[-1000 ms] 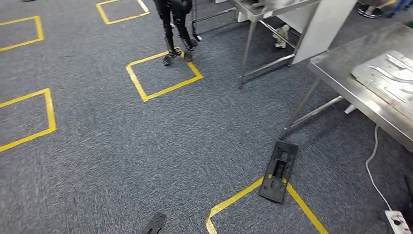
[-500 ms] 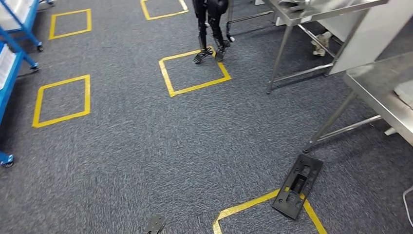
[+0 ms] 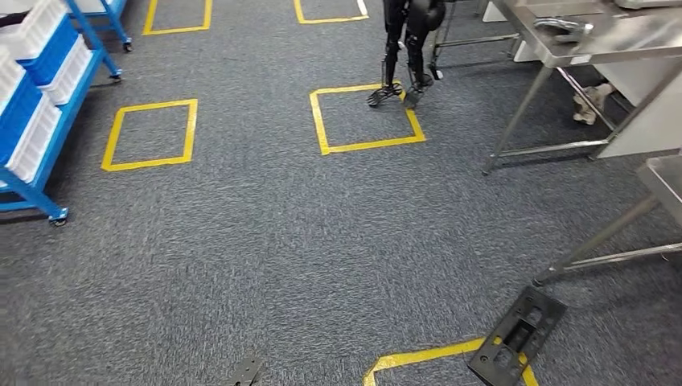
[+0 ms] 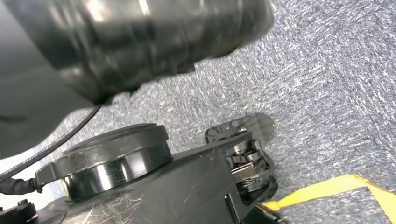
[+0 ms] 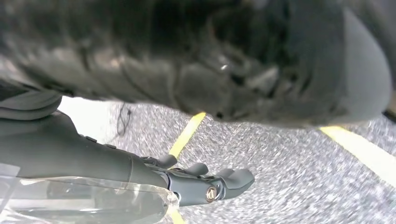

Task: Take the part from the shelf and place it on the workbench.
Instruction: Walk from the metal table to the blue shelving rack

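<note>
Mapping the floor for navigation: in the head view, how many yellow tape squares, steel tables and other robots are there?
yellow tape squares: 5
steel tables: 2
other robot: 1
total: 8

A blue wheeled shelf [image 3: 36, 121] holding white bins is seen at the far left; a steel workbench [image 3: 599, 36] stands at the upper right.

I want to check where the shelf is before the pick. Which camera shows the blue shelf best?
The head view: the blue shelf stands at the far left on wheels, holding white bins. The left and right wrist views look down at grey carpet and yellow floor tape, so they give nothing of the shelf.
</note>
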